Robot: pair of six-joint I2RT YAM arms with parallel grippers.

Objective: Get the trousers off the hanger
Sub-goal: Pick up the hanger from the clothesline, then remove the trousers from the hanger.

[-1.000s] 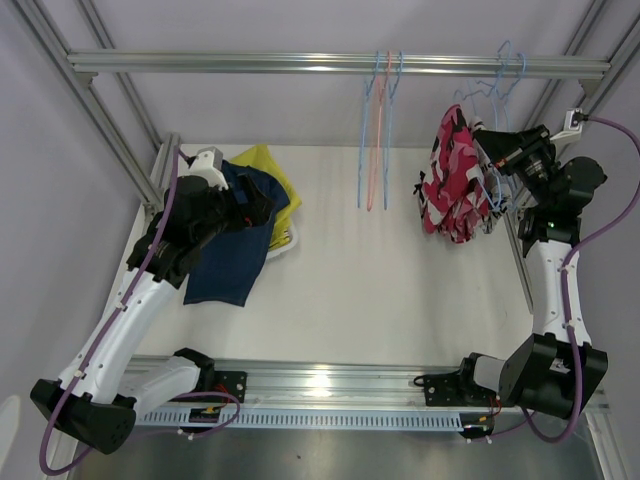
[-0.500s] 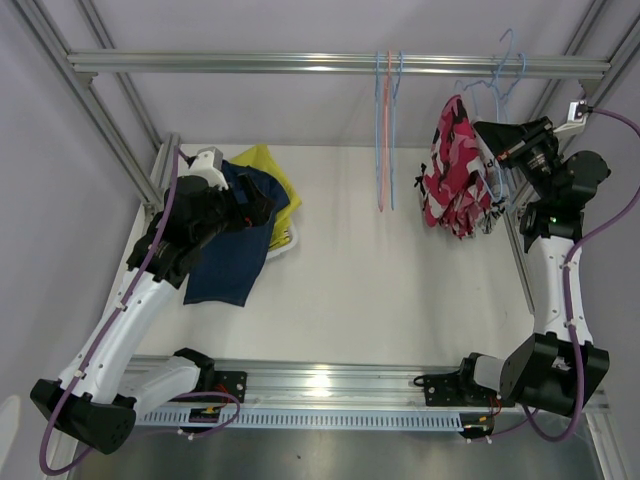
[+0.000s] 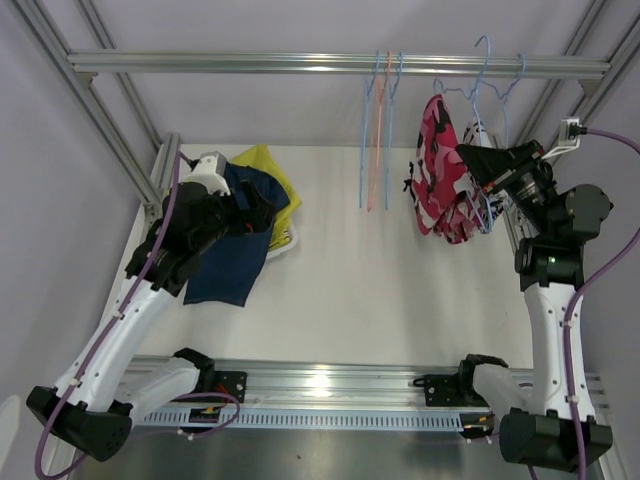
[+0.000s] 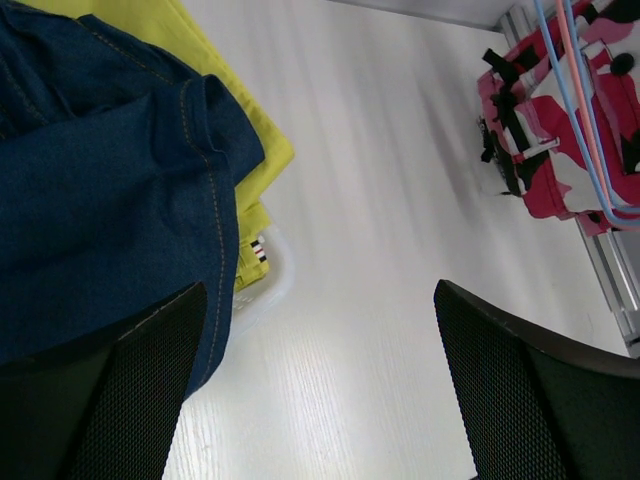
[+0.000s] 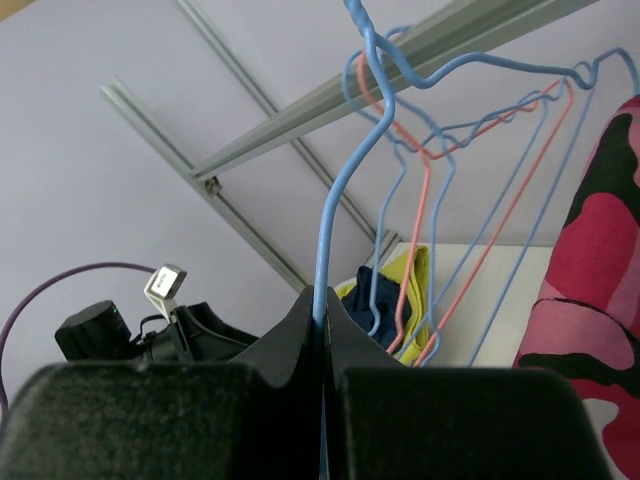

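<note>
Top external view: the right arm has swung left and up, carrying the blue hanger (image 5: 328, 240) and the pink-red trousers (image 3: 440, 190) draped on it toward the empty hangers (image 3: 378, 140).

- Right fingers (image 5: 290, 340) are pinched shut on the hanger's side wire, below the neck.
- I cannot tell whether the hook has cleared the rail (image 3: 250, 63).
- This pair is not yet off its hanger.
- Left fingers (image 4: 520, 390) are spread wide and hold nothing.
- They hover over the navy trousers (image 4: 90, 200), which lie on the yellow pair (image 4: 250, 150) on the bench (image 3: 350, 280).

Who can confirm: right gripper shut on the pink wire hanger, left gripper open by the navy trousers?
Not quite. Right wrist view shows the right gripper shut on a blue wire hanger, not pink. The left gripper is open by the navy trousers.
</note>
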